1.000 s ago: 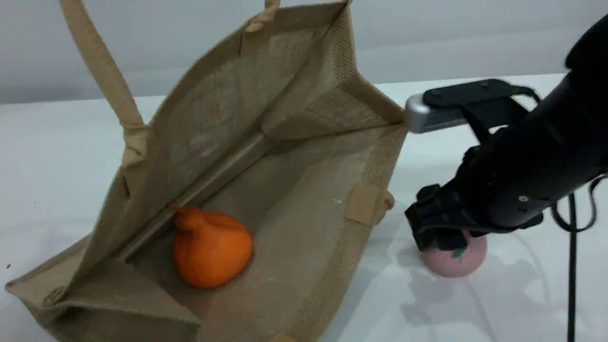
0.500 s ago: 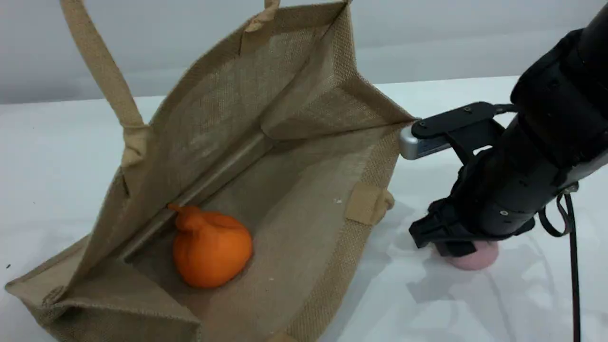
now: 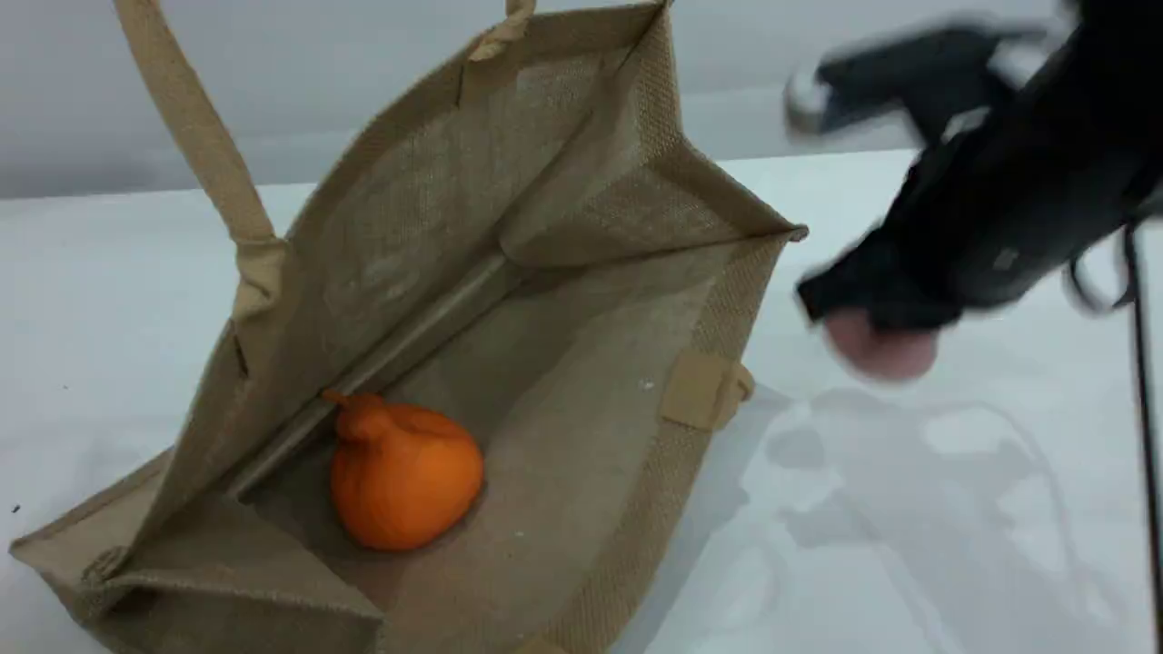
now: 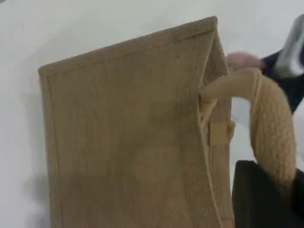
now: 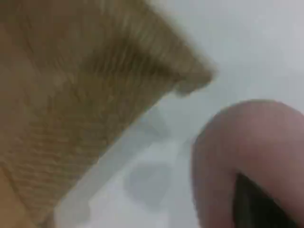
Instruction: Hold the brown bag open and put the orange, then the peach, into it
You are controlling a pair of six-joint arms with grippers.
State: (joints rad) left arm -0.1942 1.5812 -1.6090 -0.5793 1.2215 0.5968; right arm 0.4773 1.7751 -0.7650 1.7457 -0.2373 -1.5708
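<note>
The brown bag [image 3: 563,300] lies on its side with its mouth wide open toward the camera. The orange [image 3: 404,472] rests inside on the lower wall. The bag's upper handle [image 3: 195,127] runs up out of the scene view. In the left wrist view that handle [image 4: 273,118] loops into my left gripper [image 4: 263,199], which is shut on it. My right gripper [image 3: 877,318], blurred, hangs above the table to the right of the bag's mouth, shut on the peach [image 3: 879,352]. In the right wrist view the peach [image 5: 247,152] fills the lower right, next to the bag's corner [image 5: 95,95].
The white table [image 3: 909,545] stretches to the right of the bag, with a grey wall behind it. A black cable [image 3: 1140,381] hangs from the right arm down to the frame's bottom edge. The lower handle's tab [image 3: 704,391] sits on the bag's near rim.
My right gripper shut on the peach on the table and lifted it up off the surface. The bag, orange and left grip stayed put.
</note>
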